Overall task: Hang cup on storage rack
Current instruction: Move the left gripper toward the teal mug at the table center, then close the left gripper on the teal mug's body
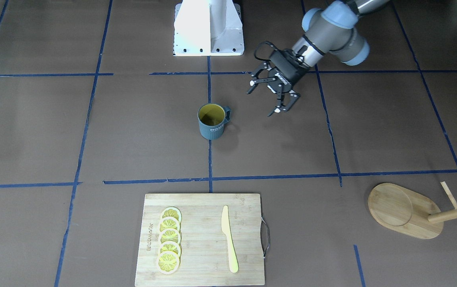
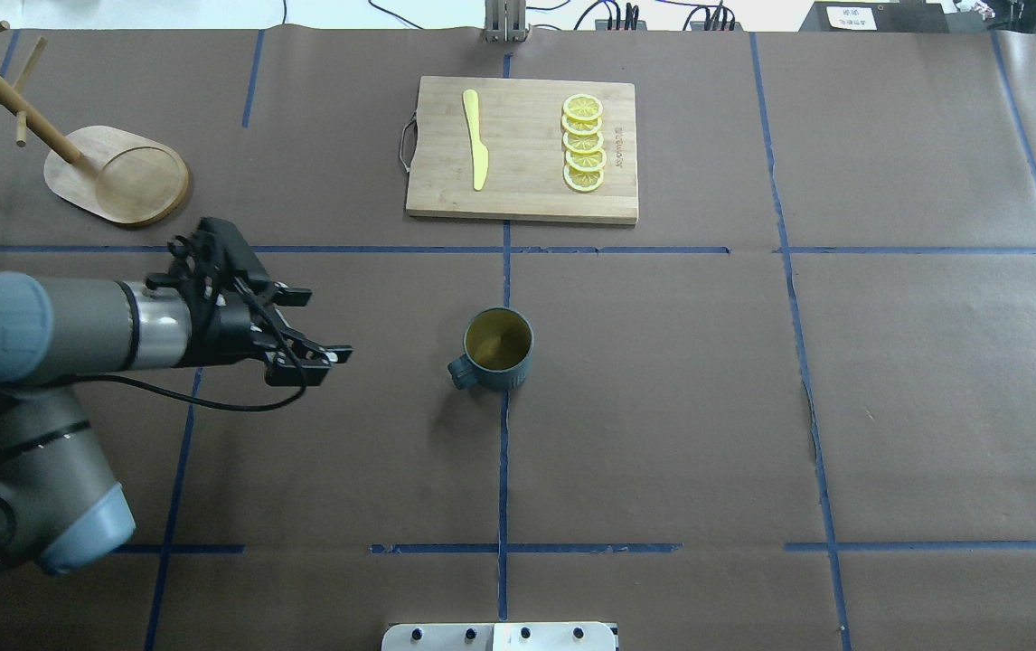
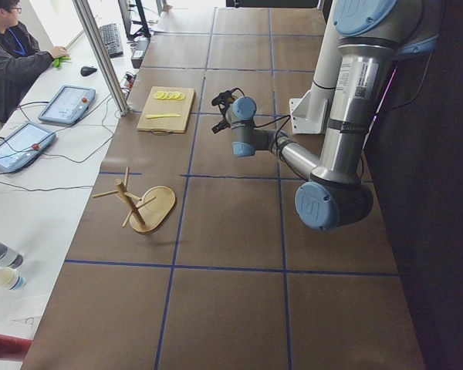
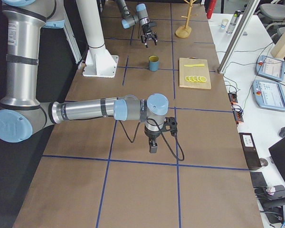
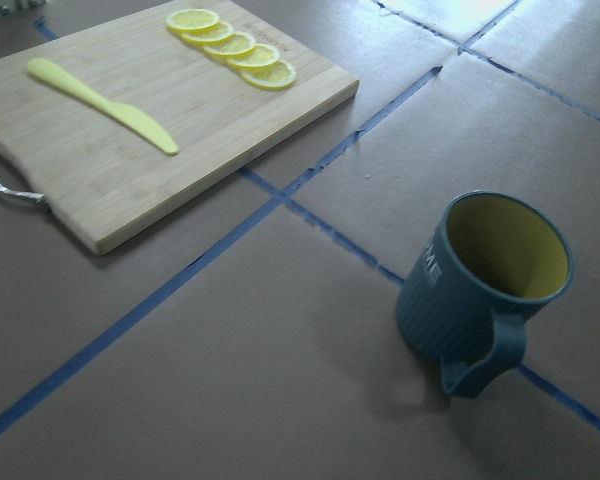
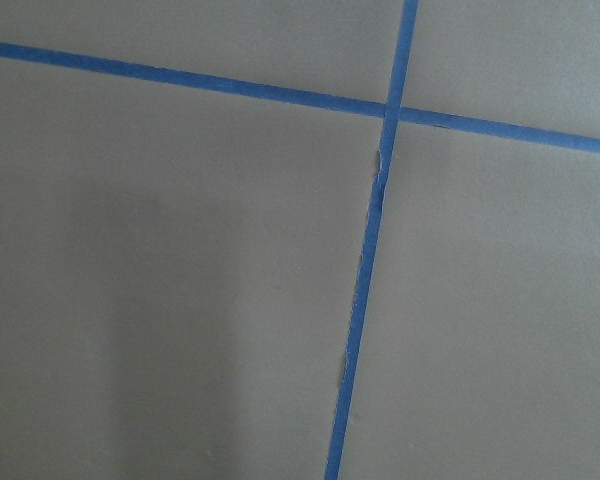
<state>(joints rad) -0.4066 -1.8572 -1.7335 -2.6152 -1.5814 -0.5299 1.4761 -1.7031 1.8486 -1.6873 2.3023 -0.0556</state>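
The cup (image 2: 498, 348), a dark teal ribbed mug with a yellow-olive inside, stands upright at the table's middle. Its handle points toward my left gripper. It also shows in the front view (image 1: 212, 124) and in the left wrist view (image 5: 480, 285). My left gripper (image 2: 324, 324) is open and empty, a hand's width to the left of the cup and above the table; it also shows in the front view (image 1: 261, 103). The storage rack (image 2: 116, 172) stands at the far left with its post upright. My right gripper (image 4: 153, 147) shows only in the right side view, open and empty above the table.
A bamboo cutting board (image 2: 522, 149) lies at the far middle with a yellow knife (image 2: 475, 140) and several lemon slices (image 2: 584, 143). The robot base (image 1: 208, 28) is at the near edge. Blue tape lines cross the brown table cover.
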